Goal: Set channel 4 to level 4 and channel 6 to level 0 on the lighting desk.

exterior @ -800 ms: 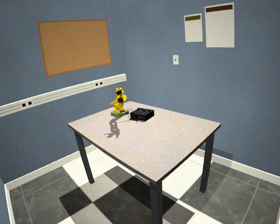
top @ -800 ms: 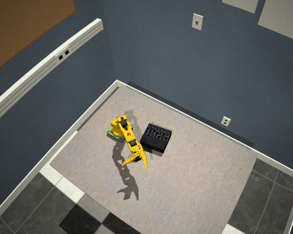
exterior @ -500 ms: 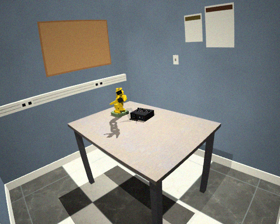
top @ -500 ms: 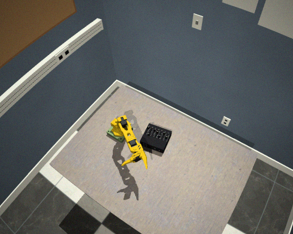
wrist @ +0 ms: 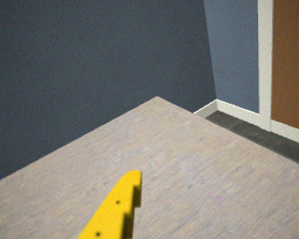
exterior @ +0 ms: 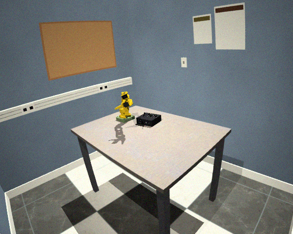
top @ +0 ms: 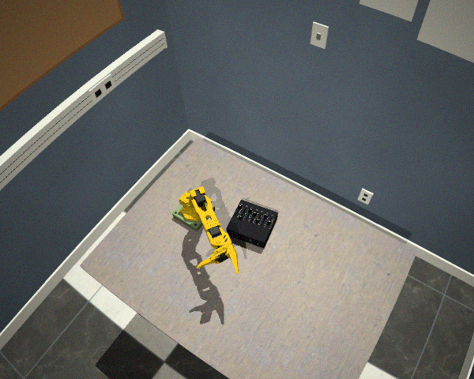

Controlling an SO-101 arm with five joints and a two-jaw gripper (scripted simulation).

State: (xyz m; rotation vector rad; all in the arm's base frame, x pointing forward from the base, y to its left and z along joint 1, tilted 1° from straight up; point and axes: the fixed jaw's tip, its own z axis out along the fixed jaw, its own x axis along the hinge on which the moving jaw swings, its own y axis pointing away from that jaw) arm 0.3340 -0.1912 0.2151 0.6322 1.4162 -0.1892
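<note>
The lighting desk (top: 250, 230) (exterior: 148, 119) is a black box with a row of small faders (top: 254, 215) on top; their levels are too small to read. It stands on the table (top: 310, 285) (exterior: 166, 146) (wrist: 189, 164) just right of the yellow arm (top: 205, 212) (exterior: 124, 104). My gripper (top: 217, 268) is open and empty, raised above the table in front of the desk's near left corner and apart from it. The wrist view shows only one yellow jaw (wrist: 117, 206) over bare table; the desk is out of that view.
The arm's green base plate (top: 179, 215) (exterior: 126, 118) sits near the table's back left edge. Blue walls close in behind the table on two sides. The table's far corner (wrist: 156, 100) shows in the wrist view.
</note>
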